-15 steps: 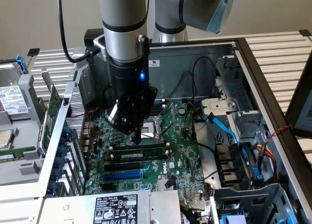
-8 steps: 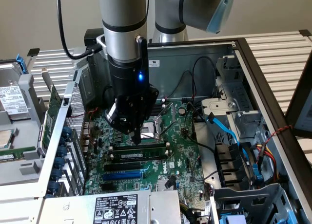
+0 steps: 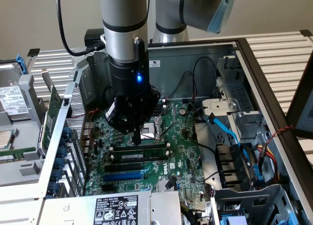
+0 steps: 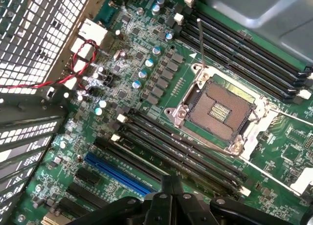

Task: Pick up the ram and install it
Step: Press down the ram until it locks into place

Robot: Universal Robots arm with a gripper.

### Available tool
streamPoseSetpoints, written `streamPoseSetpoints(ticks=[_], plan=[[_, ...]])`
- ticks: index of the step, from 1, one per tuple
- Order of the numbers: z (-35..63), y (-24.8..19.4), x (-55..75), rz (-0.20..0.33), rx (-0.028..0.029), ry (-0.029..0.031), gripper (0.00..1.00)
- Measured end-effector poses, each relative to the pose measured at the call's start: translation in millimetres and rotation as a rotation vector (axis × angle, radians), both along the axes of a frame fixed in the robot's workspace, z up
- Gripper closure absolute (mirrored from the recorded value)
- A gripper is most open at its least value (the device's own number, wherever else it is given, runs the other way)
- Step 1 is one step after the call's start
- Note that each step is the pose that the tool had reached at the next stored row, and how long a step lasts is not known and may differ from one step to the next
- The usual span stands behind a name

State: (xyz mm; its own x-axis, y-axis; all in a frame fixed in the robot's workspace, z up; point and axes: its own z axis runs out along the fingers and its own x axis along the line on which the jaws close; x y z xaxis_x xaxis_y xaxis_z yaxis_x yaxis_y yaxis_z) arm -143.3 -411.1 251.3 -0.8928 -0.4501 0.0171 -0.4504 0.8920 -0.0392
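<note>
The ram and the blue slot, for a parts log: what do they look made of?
The ram: apparently green fibreglass-type circuit board, matte, carrying black chips and a white label. The blue slot: looks like moulded plastic, slightly glossy, uniform colour. The gripper hovers just above the ram.

The arm hangs vertically, end effector pointing down, fingers closed.

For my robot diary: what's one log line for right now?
arm: low over motherboard | ram: sitting in slot, near arm tip
</note>
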Motion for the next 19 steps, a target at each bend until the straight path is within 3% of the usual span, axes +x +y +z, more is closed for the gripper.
streamPoseSetpoints(ticks=[19], plan=[[0.0,0.0,0.0,-0.259,0.0,-0.0039,0.9]])
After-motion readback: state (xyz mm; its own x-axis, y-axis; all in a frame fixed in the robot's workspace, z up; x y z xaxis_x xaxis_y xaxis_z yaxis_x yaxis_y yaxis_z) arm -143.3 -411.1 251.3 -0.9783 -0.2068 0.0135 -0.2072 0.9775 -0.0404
